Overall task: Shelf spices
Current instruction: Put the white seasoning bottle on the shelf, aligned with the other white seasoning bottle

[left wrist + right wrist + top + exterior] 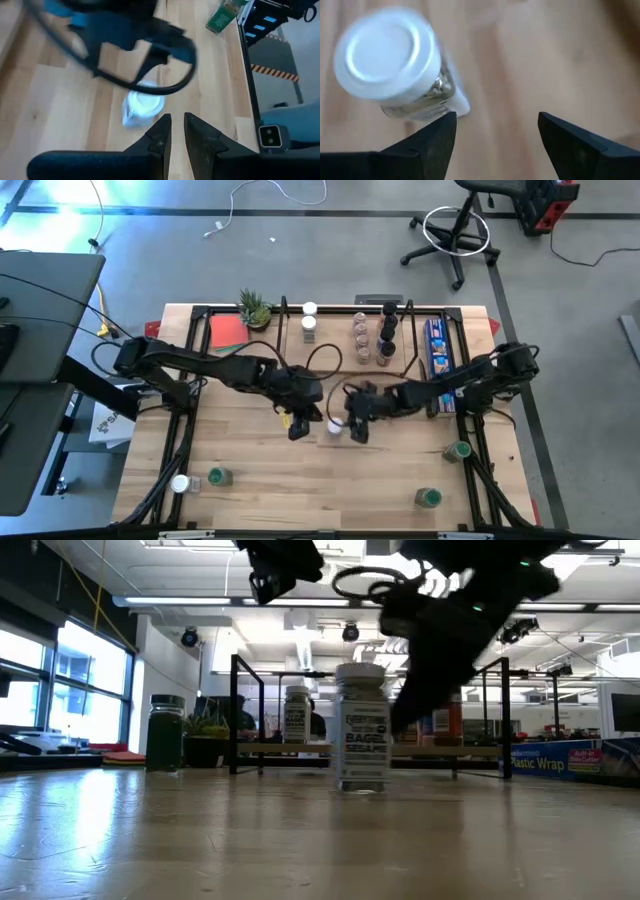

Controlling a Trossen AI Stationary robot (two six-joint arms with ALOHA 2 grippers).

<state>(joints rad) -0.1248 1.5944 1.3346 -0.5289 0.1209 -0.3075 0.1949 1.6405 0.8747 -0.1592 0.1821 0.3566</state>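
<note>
Left hand [297,427] hangs just left of the white-capped jar [333,426] at mid-surface, its fingers [161,136] nearly together and holding nothing, so I treat that arm as waiting. My right hand [357,430] is just on the jar's other side, fingers [437,136] spread wide and empty; in the right wrist view the jar [400,65] stands off to one side of the gap, past one finger, not between the two. That offset is what the next move turns on, I judge: I would draw the right hand away from the jar, open and empty, and bring the left hand to it. The jar stands upright, long axis vertical, cap up, as the low view [361,727] confirms. The right hand is nearer, low beside the jar; the left one is still well above it. The shelf [340,328] lies toward the far edge, already carrying jars in rows, with bare boards between it and the jar. Open surface [300,480] lies toward the near edge; other green-capped jars [456,450] sit well apart near the edges, clear of my path.
</note>
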